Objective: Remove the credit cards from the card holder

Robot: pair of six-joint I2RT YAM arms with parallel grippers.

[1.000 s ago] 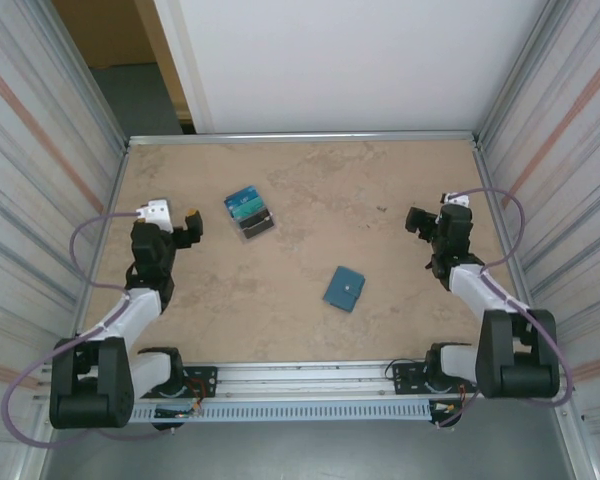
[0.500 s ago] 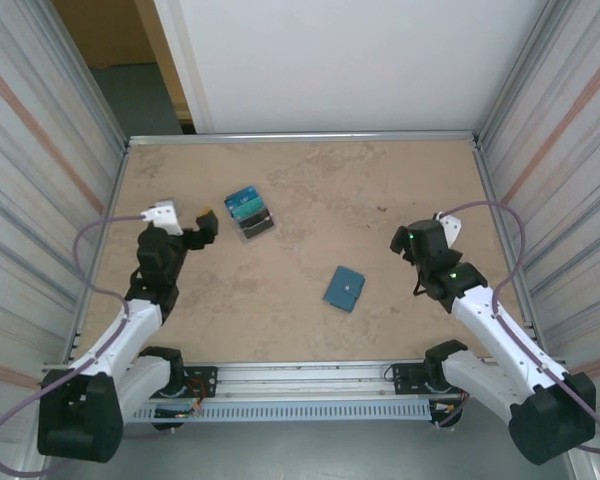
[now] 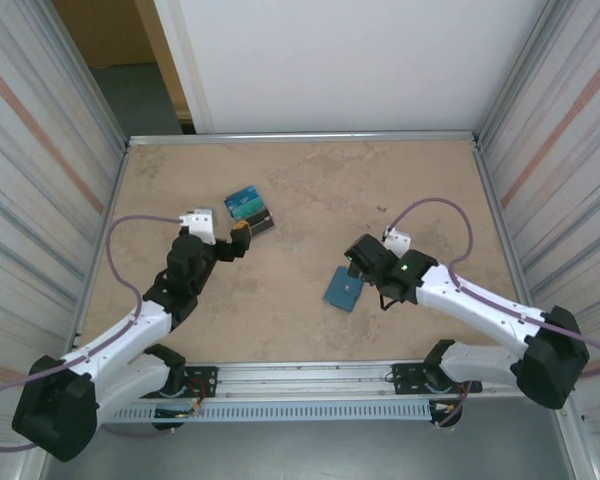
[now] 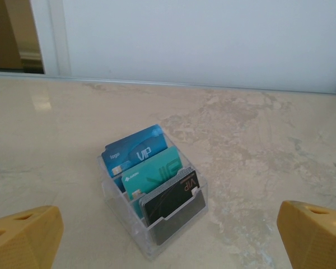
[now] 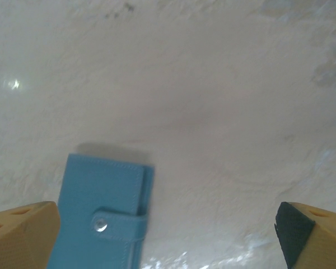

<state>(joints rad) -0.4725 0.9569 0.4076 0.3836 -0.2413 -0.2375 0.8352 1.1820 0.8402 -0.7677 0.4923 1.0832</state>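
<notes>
The card holder (image 3: 344,289) is a teal-blue wallet lying flat at mid-table, closed by a tab with a pale snap. In the right wrist view the card holder (image 5: 101,218) sits low on the left. It is closed, so any credit cards inside are hidden. My right gripper (image 3: 360,266) (image 5: 168,238) hovers open just beyond its far-right edge, with nothing between its fingers. My left gripper (image 3: 238,238) (image 4: 168,238) is open just short of a clear plastic rack (image 3: 249,212) (image 4: 126,224). A blue card (image 4: 134,151), a teal card (image 4: 157,174) and a black card (image 4: 168,193) stand in the rack.
Corrugated metal walls (image 3: 40,200) close in both sides of the tan stone table (image 3: 310,180), and a white panel (image 3: 360,60) stands at the back. Purple cables loop off both wrists. A metal rail (image 3: 300,385) runs along the near edge.
Both arms have swung in from the table's sides. The left gripper now sits by the clear rack and the right gripper by the wallet. Both stayed open.
</notes>
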